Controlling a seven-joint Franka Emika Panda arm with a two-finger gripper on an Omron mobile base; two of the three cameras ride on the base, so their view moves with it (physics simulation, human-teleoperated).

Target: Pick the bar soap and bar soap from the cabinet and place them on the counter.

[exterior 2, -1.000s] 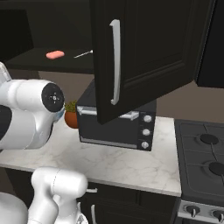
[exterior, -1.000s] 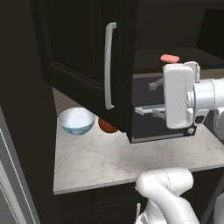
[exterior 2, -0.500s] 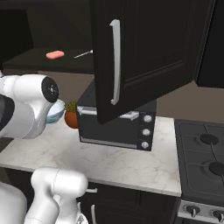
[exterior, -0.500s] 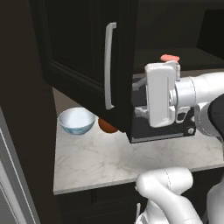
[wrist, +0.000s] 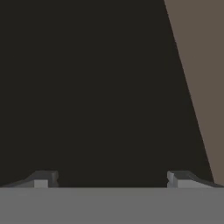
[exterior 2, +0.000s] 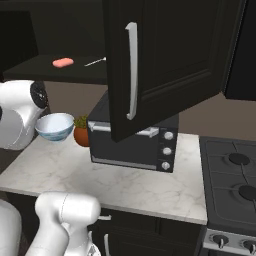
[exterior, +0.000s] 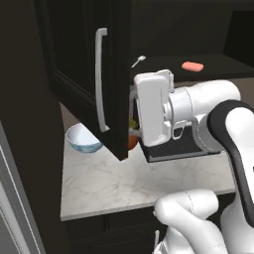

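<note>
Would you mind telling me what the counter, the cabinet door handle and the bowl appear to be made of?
The counter looks like polished marble: white-grey with faint veins. The cabinet door handle looks like brushed metal, being a pale silver bar with a soft sheen. The bowl seems glazed ceramic or glass: pale blue-white, glossy; which of the two is unclear.

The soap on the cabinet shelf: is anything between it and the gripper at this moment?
No. The open cabinet door hangs in front of the gripper, whose open fingers face its dark panel closely in the hand view. The soap lies on the shelf on the gripper's side of the door, with a spoon nearby.
</note>
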